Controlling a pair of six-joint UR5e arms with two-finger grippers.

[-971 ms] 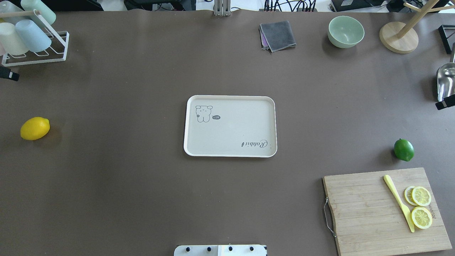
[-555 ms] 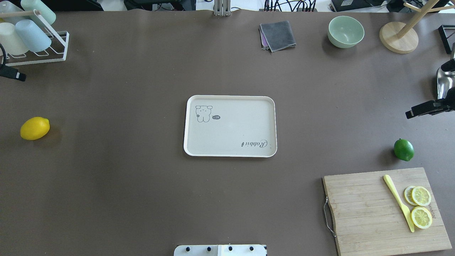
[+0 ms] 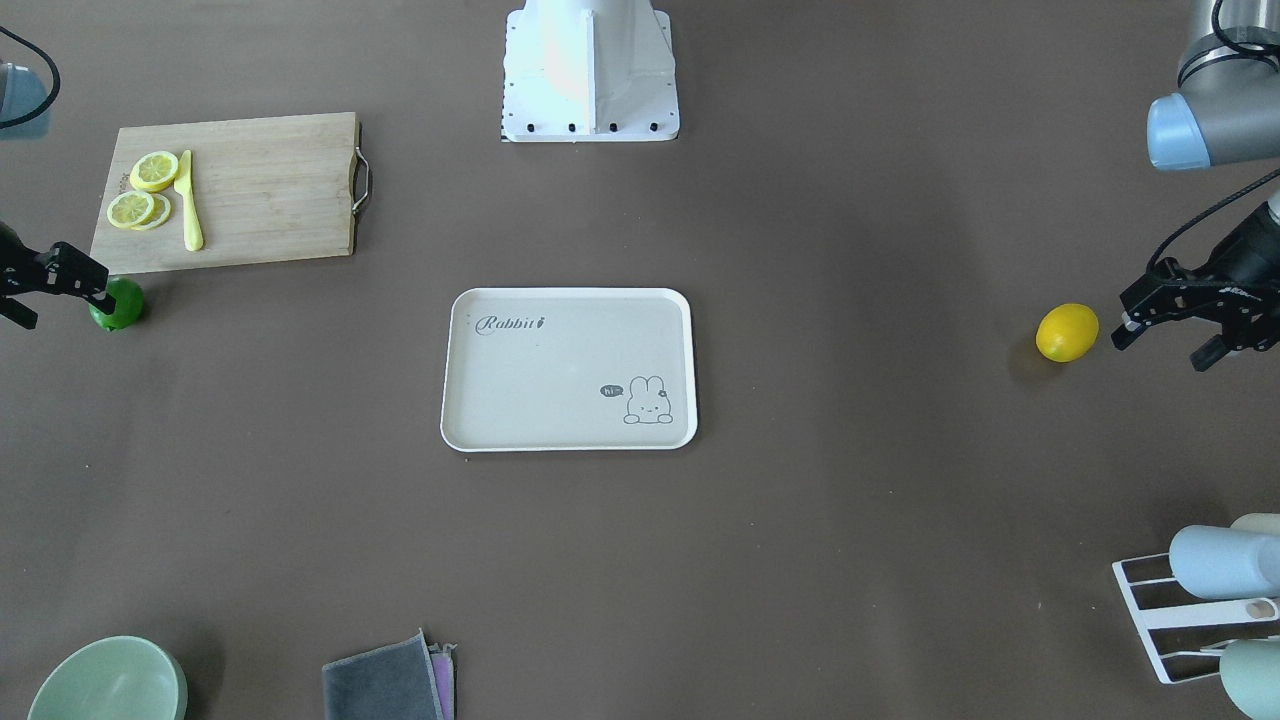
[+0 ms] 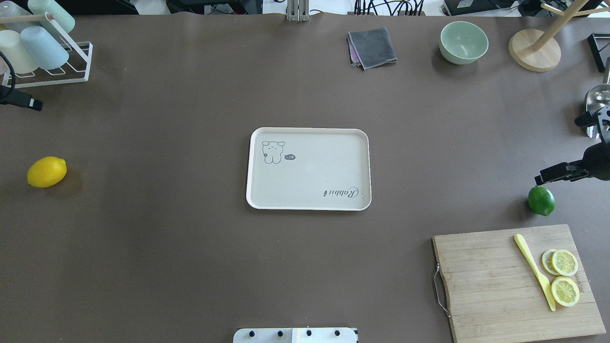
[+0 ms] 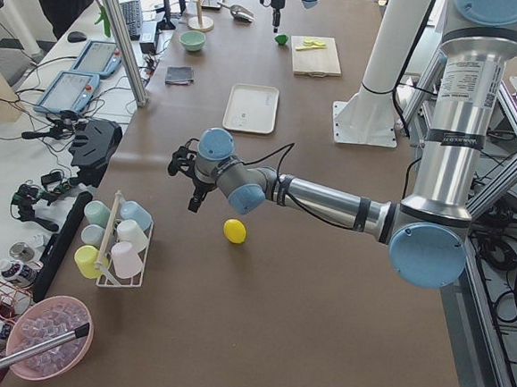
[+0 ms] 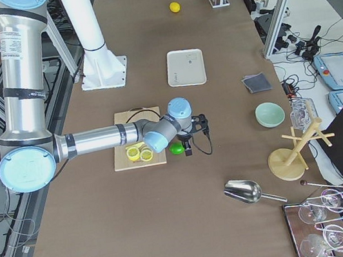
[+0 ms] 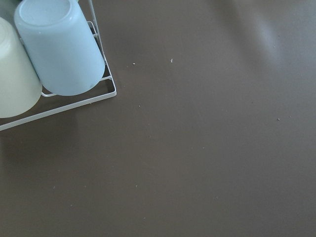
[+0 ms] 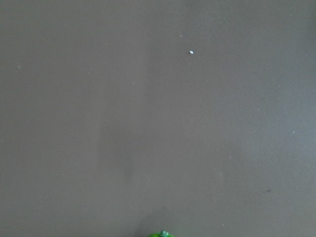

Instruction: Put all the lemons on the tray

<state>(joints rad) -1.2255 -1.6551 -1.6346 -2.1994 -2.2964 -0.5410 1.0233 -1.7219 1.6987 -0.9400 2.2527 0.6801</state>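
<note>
The yellow lemon lies near the left gripper and the green lemon just beside the right gripper — both on the table, well apart from the tray — each gripper's jaws spread, empty.

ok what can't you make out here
green lemon: front-facing view, right claw covers part of it; right wrist view shows only its tip at the bottom edge
right claw: overhead view, cut off by the right edge
left claw: overhead view, left edge leaves only a tip
yellow lemon: outside the left wrist view
</note>
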